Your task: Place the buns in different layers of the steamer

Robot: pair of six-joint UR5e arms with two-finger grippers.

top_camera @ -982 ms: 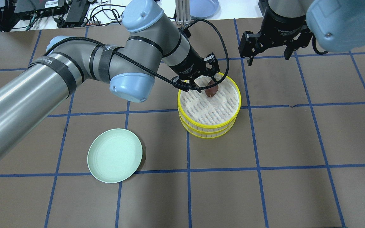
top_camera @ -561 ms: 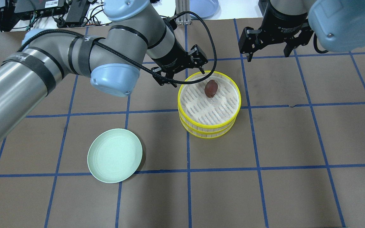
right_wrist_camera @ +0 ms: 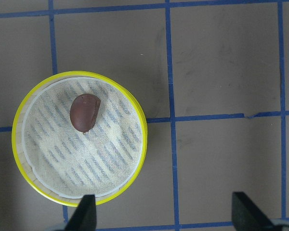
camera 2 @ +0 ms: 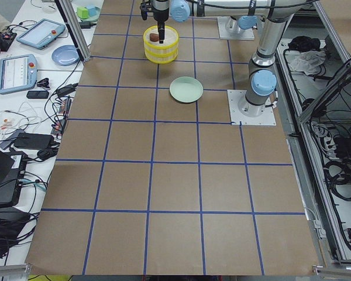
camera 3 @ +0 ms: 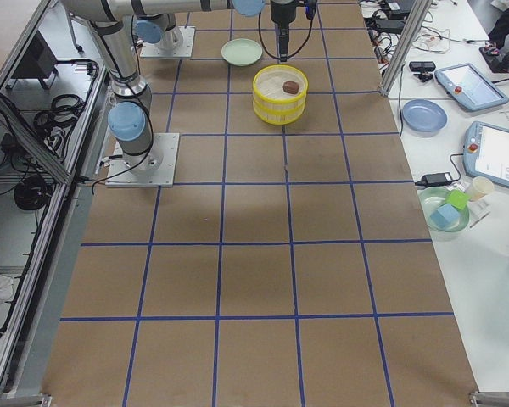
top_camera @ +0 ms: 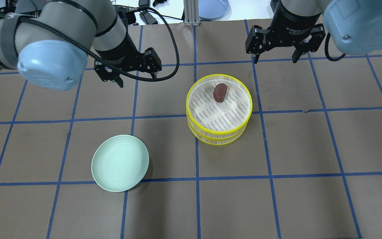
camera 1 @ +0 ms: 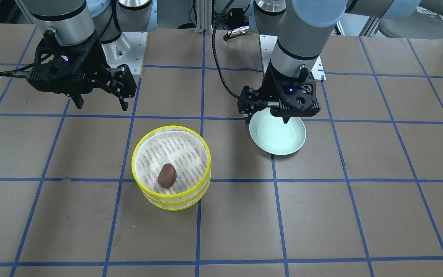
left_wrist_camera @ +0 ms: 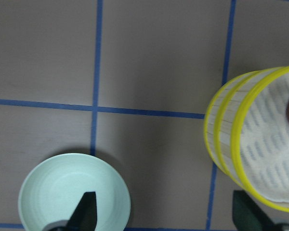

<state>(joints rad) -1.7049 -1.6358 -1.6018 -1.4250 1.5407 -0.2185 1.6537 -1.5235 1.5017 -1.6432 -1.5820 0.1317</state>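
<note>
In the lower left of the overhead view, a round pale green plate point(top_camera: 120, 163) lies flat on the brown table with its blue taped grid point(top_camera: 310, 149). Above it, at upper left, the left pincer point(top_camera: 137, 77) hangs over bare table with its fingers spread wide and nothing between them. It is well apart from the round two-tier steamer with bright yellow rims point(top_camera: 191, 99) at frame centre. A dark reddish-brown oval bun point(top_camera: 220, 92) lies on the white striped mesh of the top tier, in its upper part near the far rim. Its long axis runs nearly up and down the frame, the upper end leaning slightly right. At upper right, the right pincer point(top_camera: 275, 57) is likewise spread and empty, above the table just beyond the steamer.
</note>
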